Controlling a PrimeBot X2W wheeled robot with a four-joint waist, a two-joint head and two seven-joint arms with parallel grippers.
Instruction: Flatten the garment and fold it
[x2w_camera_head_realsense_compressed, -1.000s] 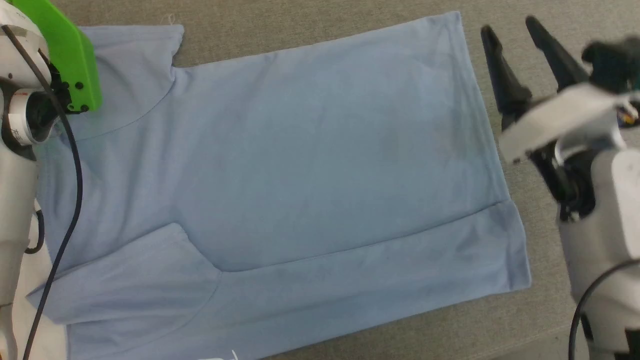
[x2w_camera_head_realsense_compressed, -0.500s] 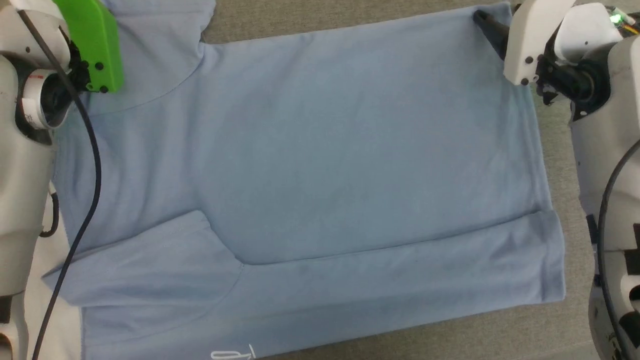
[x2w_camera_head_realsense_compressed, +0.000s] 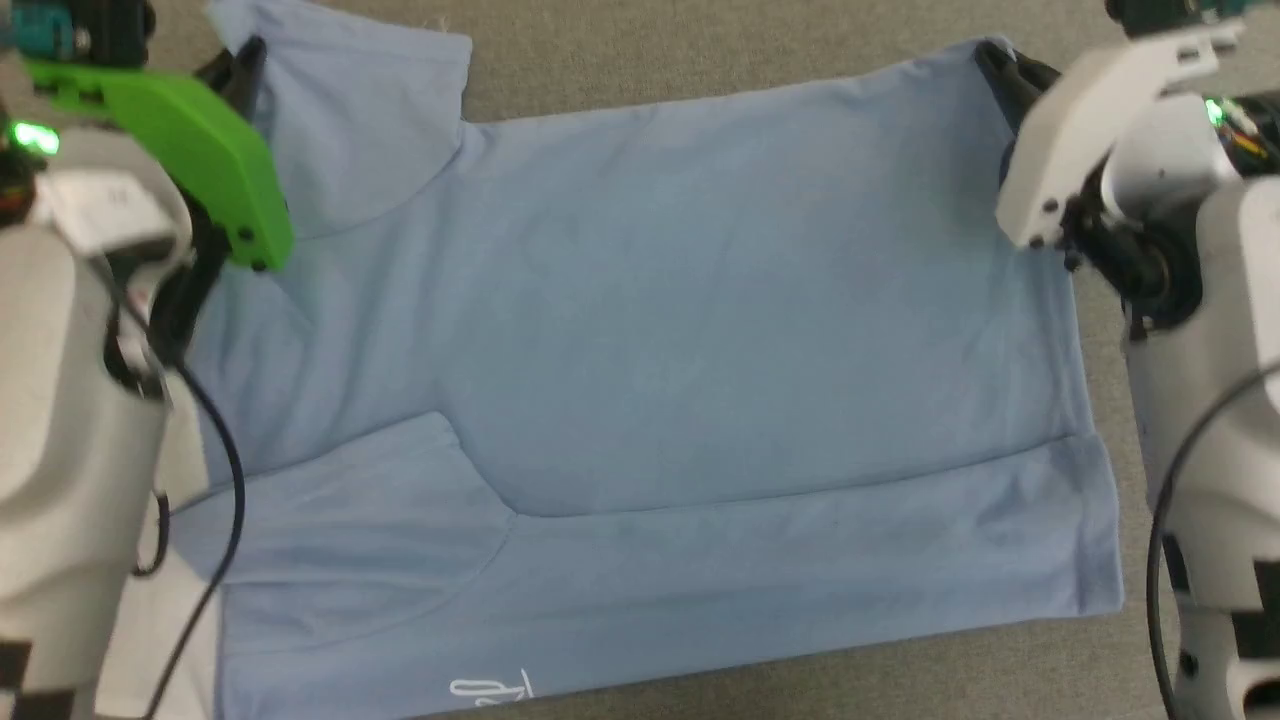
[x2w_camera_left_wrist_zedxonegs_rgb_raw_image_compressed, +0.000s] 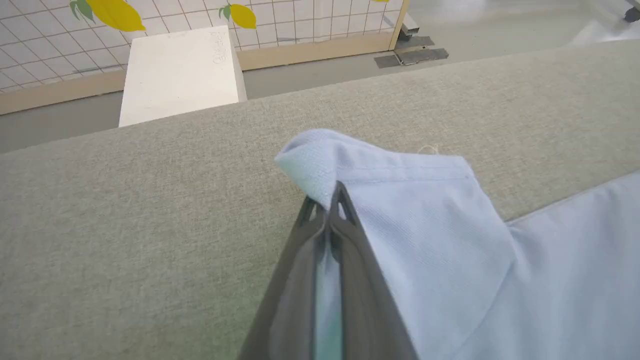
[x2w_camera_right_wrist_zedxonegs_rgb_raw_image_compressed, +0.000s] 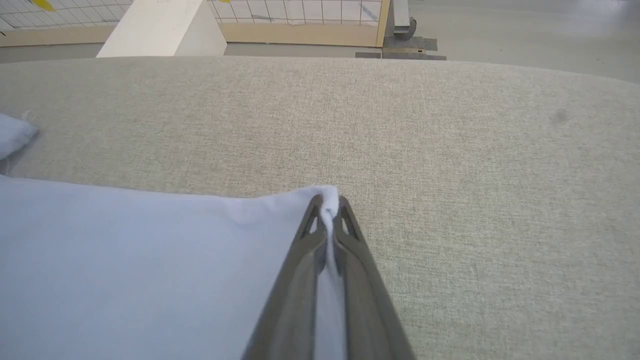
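One fold looks done already: the near side of the shirt (x2w_camera_head_realsense_compressed: 650, 330), near sleeve (x2w_camera_head_realsense_compressed: 350, 530) included, is turned over onto the body, which lies pretty flat across the worktop (x2w_camera_head_realsense_compressed: 700, 50). Further out, my left pincer (x2w_camera_left_wrist_zedxonegs_rgb_raw_image_compressed: 334, 189) is clamped on a corner of the far sleeve (x2w_camera_head_realsense_compressed: 370, 120), and the right pincer (x2w_camera_right_wrist_zedxonegs_rgb_raw_image_compressed: 328, 201) is pinched shut on the far hem corner. My guess is the far side comes over next, then the crosswise folds.

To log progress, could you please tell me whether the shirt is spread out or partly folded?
Partly folded: the garment lies flat, but its near edge and sleeve are turned over onto the body.
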